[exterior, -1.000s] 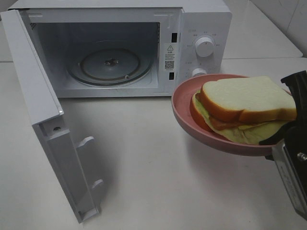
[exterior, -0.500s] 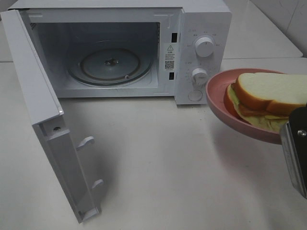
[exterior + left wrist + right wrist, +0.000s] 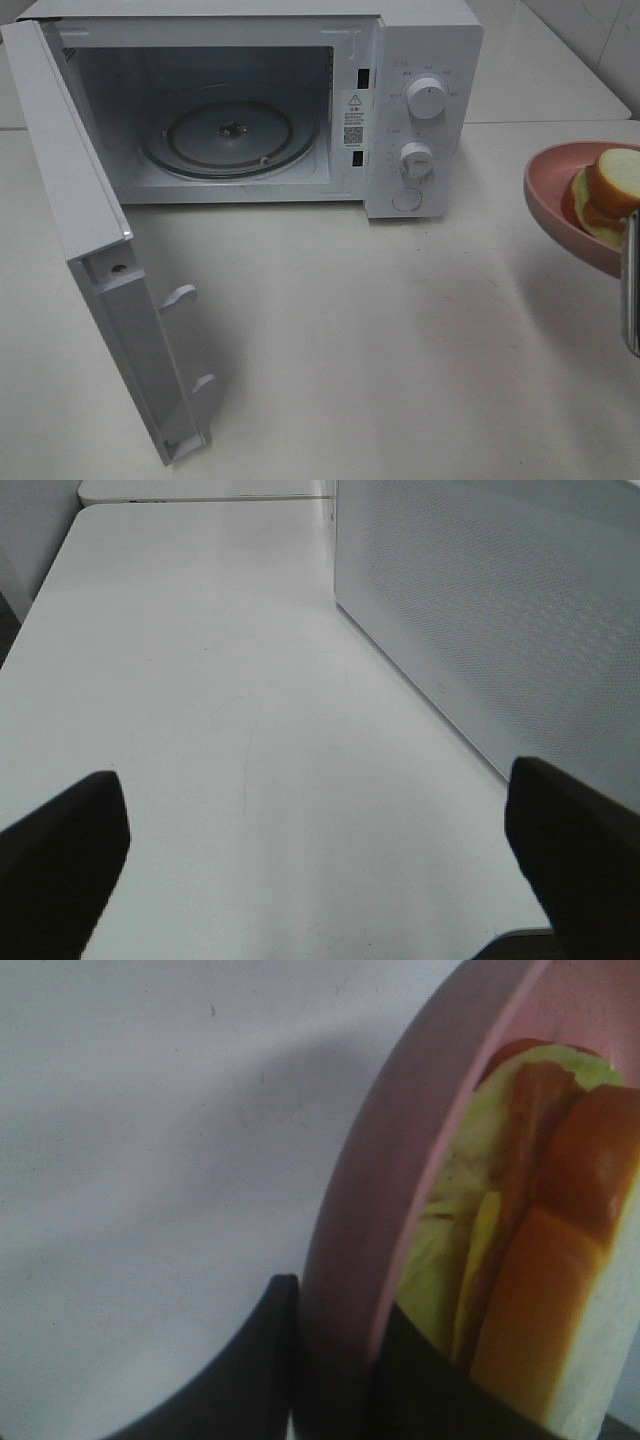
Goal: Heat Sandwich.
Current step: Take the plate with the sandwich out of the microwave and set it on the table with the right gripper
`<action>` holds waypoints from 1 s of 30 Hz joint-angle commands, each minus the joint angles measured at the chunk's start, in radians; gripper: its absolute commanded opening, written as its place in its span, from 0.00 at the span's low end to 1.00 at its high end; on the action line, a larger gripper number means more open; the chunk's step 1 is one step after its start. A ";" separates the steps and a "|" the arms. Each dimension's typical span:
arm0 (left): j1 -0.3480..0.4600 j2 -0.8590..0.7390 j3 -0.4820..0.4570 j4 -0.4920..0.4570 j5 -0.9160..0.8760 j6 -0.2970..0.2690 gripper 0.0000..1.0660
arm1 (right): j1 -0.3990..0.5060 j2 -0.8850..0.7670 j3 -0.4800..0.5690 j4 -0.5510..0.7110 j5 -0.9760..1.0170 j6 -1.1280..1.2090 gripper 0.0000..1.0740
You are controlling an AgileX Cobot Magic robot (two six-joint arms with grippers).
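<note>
From the high camera, the soft layered sandwich (image 3: 608,195) sits on the round pink plate (image 3: 556,210) at the right edge. It looks squashy, so carry the plate rim.

Left wrist: the left gripper (image 3: 320,845) is wide apart, empty.

Right wrist: the right gripper (image 3: 335,1360) pinches the plate rim.

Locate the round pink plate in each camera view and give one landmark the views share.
Exterior high: the round pink plate sits at the far right edge, cut off, carrying the layered sandwich.
Left wrist: not in it; only the white table and the microwave wall.
Right wrist: its rim fills the middle, clamped by the right gripper.
Shared landmark: the white table.
</note>
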 commanded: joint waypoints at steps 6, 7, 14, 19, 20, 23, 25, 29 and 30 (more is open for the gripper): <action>-0.006 -0.016 0.001 -0.002 -0.014 -0.002 0.92 | -0.003 0.057 -0.002 -0.117 0.060 0.183 0.03; -0.006 -0.016 0.001 -0.002 -0.014 -0.002 0.92 | -0.003 0.076 -0.002 -0.128 0.067 0.209 0.03; -0.006 -0.016 0.001 -0.002 -0.014 -0.002 0.92 | -0.003 0.215 -0.034 -0.154 0.107 0.405 0.03; -0.006 -0.016 0.001 -0.002 -0.014 -0.002 0.92 | -0.003 0.309 -0.097 -0.158 0.111 0.521 0.03; -0.006 -0.016 0.001 -0.002 -0.014 -0.002 0.92 | -0.003 0.324 -0.107 -0.158 0.114 0.545 0.03; -0.006 -0.016 0.001 -0.002 -0.014 -0.002 0.92 | -0.003 0.404 -0.157 -0.157 0.139 0.640 0.03; -0.006 -0.016 0.001 -0.002 -0.014 -0.002 0.92 | -0.003 0.419 -0.168 -0.157 0.143 0.659 0.04; -0.006 -0.016 0.001 -0.002 -0.014 -0.002 0.92 | -0.006 0.492 -0.230 -0.157 0.184 0.758 0.04; -0.006 -0.016 0.001 -0.002 -0.014 -0.002 0.92 | -0.006 0.507 -0.244 -0.157 0.195 0.781 0.04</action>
